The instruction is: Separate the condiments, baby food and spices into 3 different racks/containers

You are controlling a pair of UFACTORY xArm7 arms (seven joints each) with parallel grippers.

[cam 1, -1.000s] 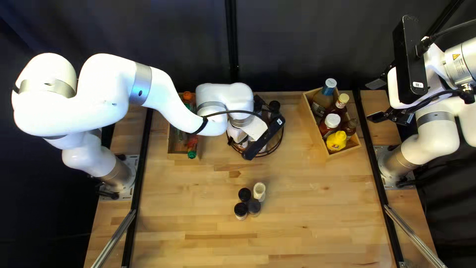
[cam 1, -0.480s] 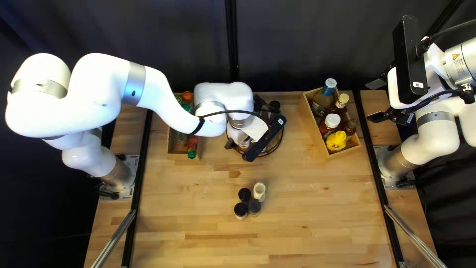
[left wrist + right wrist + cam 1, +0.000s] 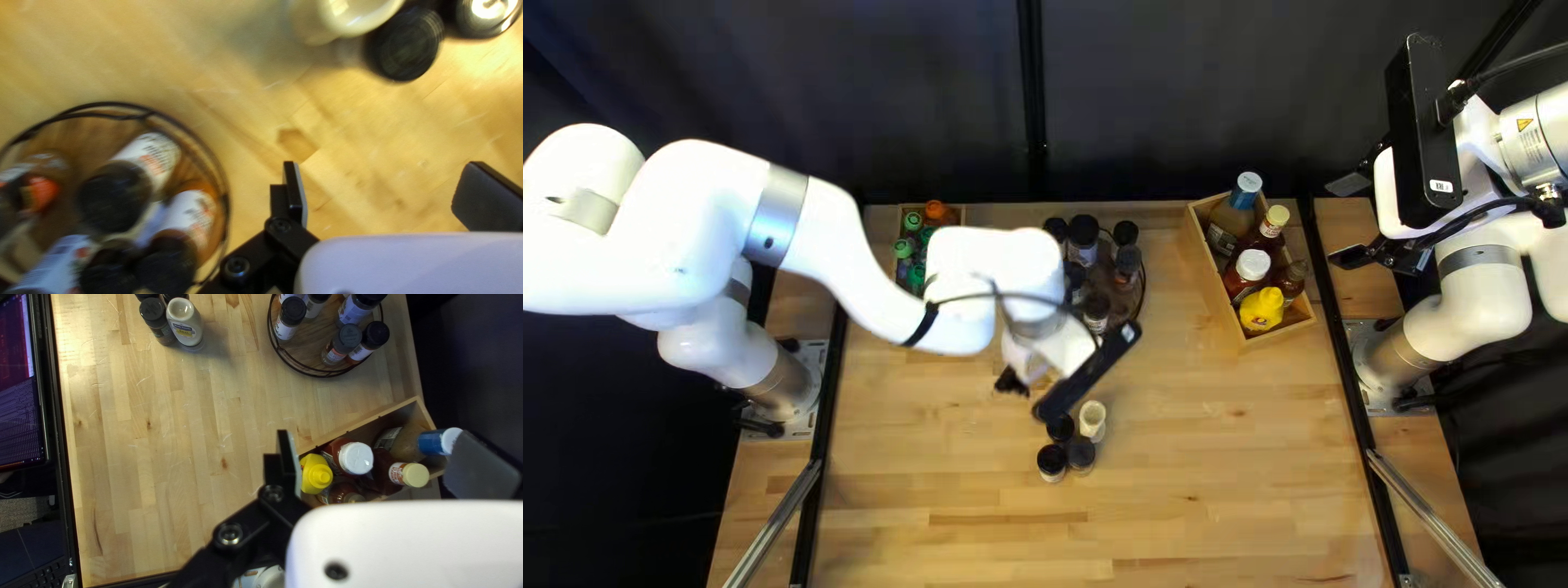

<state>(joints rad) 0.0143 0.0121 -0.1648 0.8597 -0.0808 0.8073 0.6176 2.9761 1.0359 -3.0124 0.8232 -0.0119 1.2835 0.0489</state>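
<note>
- My left gripper [image 3: 1026, 381] hangs on the near side of the round rack [image 3: 1145, 285], its jaws released and spread wide above the bench [image 3: 1187, 490].
- My right gripper [image 3: 1350, 221] is raised, well to the right of the round rack; its jaws are parted too.
- The cream bottle [image 3: 1092, 423] and three dark-lidded jars [image 3: 1052, 463] stand close together on the near side of the round rack.
- The three jars point lid-up and the bottle lid-down, long axes upright; the bottle is pale and glossy, and only the right wrist view shows me its label.
- Inside the round rack, spice jars [image 3: 1084, 231] wear black lids; my left wrist view brings out their white labels.
- Right of the round rack, the right crate [image 3: 1220, 285] holds a yellow bottle [image 3: 1262, 309] and blue-, white- and cream-capped ones, its long axis slanting.
- Only the top left view shows the left crate [image 3: 956, 207], left of the round rack, partly under my arm, with green and orange lids.
</note>
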